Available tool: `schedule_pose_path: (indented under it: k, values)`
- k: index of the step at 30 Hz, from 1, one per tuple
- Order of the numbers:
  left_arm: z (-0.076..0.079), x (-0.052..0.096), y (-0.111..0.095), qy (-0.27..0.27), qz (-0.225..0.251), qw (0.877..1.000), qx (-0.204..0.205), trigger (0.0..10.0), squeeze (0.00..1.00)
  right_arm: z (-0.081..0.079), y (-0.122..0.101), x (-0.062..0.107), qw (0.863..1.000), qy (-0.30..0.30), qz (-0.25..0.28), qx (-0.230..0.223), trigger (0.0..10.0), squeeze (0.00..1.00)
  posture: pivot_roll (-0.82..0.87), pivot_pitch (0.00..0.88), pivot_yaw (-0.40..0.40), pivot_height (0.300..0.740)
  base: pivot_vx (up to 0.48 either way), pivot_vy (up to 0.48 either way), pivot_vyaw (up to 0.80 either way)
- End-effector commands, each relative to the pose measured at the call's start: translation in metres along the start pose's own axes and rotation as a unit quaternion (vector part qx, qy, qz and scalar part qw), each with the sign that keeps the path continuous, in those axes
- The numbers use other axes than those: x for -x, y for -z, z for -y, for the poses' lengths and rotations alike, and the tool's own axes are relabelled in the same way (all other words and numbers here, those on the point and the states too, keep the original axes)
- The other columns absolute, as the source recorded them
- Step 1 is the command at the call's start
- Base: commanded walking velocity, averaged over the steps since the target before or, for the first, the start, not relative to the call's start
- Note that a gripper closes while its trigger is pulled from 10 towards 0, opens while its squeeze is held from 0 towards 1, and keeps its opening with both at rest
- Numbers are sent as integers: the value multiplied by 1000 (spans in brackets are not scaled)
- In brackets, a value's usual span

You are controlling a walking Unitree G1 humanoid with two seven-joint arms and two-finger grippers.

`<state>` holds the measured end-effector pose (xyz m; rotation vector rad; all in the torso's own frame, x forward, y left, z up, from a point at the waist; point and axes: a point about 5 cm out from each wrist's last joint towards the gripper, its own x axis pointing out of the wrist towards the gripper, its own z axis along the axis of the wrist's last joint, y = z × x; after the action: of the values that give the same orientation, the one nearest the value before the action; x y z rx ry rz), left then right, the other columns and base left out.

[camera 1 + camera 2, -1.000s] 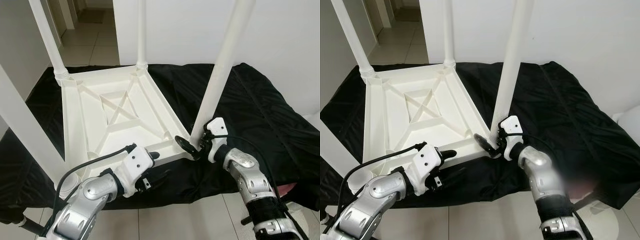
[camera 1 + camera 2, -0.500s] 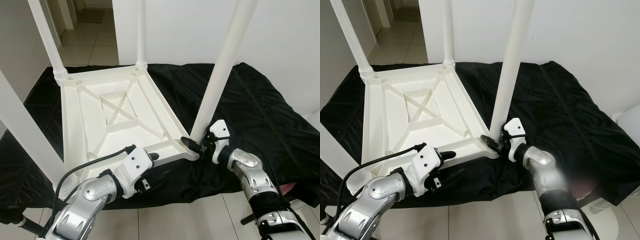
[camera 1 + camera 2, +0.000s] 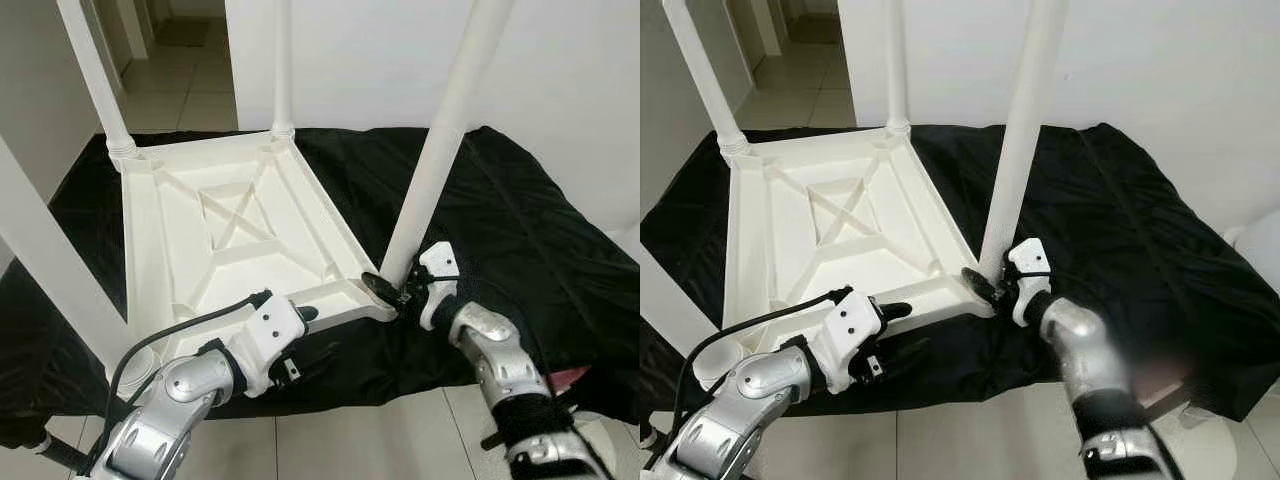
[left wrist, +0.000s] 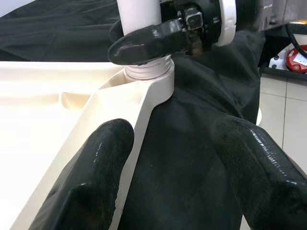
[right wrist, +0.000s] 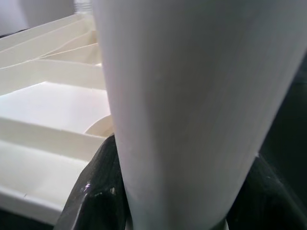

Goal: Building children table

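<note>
Left eye view: right claw [image 3: 398,289] clamped round white table leg [image 3: 440,150]; left claw [image 3: 300,340] spread wide, empty, astride upturned tabletop's [image 3: 215,230] rim.

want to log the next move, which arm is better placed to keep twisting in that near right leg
Right. The right gripper is clamped on the leg just above its socket; the left gripper is open at the tabletop edge.

Three white legs [image 3: 438,150] of the upturned table [image 3: 240,240] are running off the frame's top edge; the right forearm [image 3: 1090,375] is blurring near the bottom.
</note>
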<state>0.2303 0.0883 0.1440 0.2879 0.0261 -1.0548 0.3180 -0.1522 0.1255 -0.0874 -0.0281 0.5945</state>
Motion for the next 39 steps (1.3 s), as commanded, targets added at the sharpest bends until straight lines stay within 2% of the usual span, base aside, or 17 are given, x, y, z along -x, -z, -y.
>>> schedule_pose_path:
  k: [1, 3, 7, 8, 9, 12, 13, 18, 21, 24, 25, 28, 37, 38, 39]
  values:
    - [-1, -1, 0, -8, -2, 1000, -1, 10000, 0, -9, 10, 1, 999, 32, -24, -18, 10000, 0, 26, 36, -6, 740, 0, 0, 0]
    - [-1, -1, 1, -9, -2, 1000, -2, 10000, 0, -12, 10, 1, 998, 50, -24, -26, 10000, 0, 25, 35, -7, 740, 0, 0, 0]
    - [-2, -2, 1, -8, -1, 1000, -2, 10000, 0, -24, 11, -1, 989, 138, -30, -40, 10000, 0, 23, 34, -8, 740, 0, 0, 0]
    - [-2, -2, 1, -8, -1, 1000, -2, 10000, 0, -24, 11, -1, 989, 138, -30, -40, 10000, 0, 23, 34, -8, 740, 0, 0, 0]
    - [-2, -2, 0, -7, 0, 1000, -3, 10000, 0, -32, 11, -2, 984, 166, -32, -54, 10000, 0, 23, 34, -8, 740, 0, 0, 0]
    - [-2, -2, 0, -7, 0, 1000, -3, 10000, 0, -35, 11, -1, 981, 179, -35, -59, 10000, 0, 23, 34, -8, 740, 0, 0, 0]
    - [-1, -3, 0, -7, -1, 1000, -4, 10000, 0, -45, 13, -3, 974, 208, -39, -76, 10000, 0, 34, 26, -23, 740, 0, 0, 0]
    - [-1, -3, 0, -11, 0, 1000, -4, 10000, 0, -58, 10, -6, 963, 243, -37, -109, 10000, 0, 38, 19, -26, 740, 0, 0, 0]
    - [0, -2, 1, -11, 0, 1000, -2, 10000, 0, -64, 5, -8, 965, 238, -31, -103, 10000, 0, 36, 17, -25, 740, 0, 0, 0]
    - [1, -3, 1, -5, 0, 1000, -3, 10000, 0, -60, 3, -8, 964, 240, -24, -112, 10000, 0, 31, 12, -21, 740, 0, 0, 0]
    - [0, -4, 1, -4, 1, 1000, -4, 10000, 0, -58, 1, -7, 964, 240, -21, -112, 10000, 980, 30, 9, -21, 740, 0, 0, 0]
    - [-1, -4, 0, -5, 1, 1000, -6, 10000, 0, -59, -3, -7, 966, 234, -14, -108, 10000, 1000, 28, 6, -21, 740, 0, 0, 0]
    - [-3, -4, 0, -8, 2, 1000, -7, 10000, 0, -58, -7, -3, 975, 205, -7, -87, 10000, 1000, 30, 4, -24, 740, 0, 0, 0]
    - [-3, -4, 0, -9, 2, 1000, -7, 10000, 0, -56, -6, -2, 976, 201, -7, -84, 10000, 914, 31, 6, -24, 740, 0, 0, 0]
    - [-3, -4, 0, -10, 2, 1000, -7, 10000, 0, -54, -6, 1, 977, 196, -6, -78, 10000, 0, 33, 8, -28, 740, 0, 0, 0]
